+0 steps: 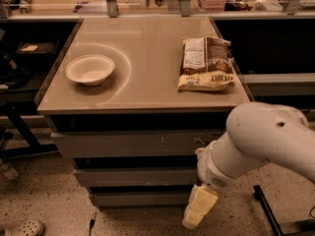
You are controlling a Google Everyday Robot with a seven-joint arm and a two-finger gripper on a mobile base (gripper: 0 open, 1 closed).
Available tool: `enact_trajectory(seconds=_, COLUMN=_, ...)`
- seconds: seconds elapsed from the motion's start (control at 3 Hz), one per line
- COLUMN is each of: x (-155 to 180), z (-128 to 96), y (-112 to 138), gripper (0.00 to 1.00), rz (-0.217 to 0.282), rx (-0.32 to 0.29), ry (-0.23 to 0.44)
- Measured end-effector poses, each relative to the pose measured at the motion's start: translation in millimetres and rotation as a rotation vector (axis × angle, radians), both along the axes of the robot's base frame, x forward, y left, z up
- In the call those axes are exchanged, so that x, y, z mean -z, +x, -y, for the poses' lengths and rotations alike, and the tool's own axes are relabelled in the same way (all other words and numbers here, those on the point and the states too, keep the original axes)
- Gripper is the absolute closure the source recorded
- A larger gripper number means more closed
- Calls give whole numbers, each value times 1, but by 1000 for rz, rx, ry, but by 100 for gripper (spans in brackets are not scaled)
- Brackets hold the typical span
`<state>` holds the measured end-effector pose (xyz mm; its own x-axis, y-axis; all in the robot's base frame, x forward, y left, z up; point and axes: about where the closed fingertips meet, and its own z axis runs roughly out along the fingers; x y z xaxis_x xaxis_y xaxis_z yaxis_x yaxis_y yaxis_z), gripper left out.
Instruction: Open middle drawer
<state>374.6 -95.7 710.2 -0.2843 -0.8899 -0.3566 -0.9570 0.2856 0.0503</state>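
The middle drawer (133,177) is a plain grey front, shut, between the scratched top front (133,144) and the narrow bottom front (138,198) of the cabinet. My gripper (199,208) is cream-coloured and hangs from the white arm (261,139) at the cabinet's lower right. It sits just below the middle drawer's right end, in front of the bottom front's right end and near the floor. It holds nothing that I can see.
On the cabinet top (147,43) lie a white bowl (90,69) at left and a snack bag (205,63) at right. A black stand leg (268,210) crosses the floor at right. Dark shelving (19,73) stands left, with a shoe (22,227) on the floor.
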Motion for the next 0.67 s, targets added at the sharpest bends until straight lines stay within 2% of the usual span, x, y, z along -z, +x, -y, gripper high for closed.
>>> enact_trajectory(seconds=0.33, x=61, z=-19, y=-10, gripper=0, rz=-65, rx=32, ry=27)
enact_trajectory(seconds=0.67, x=64, z=-20, y=-9, gripper=0, rz=-61, rx=39, ry=31)
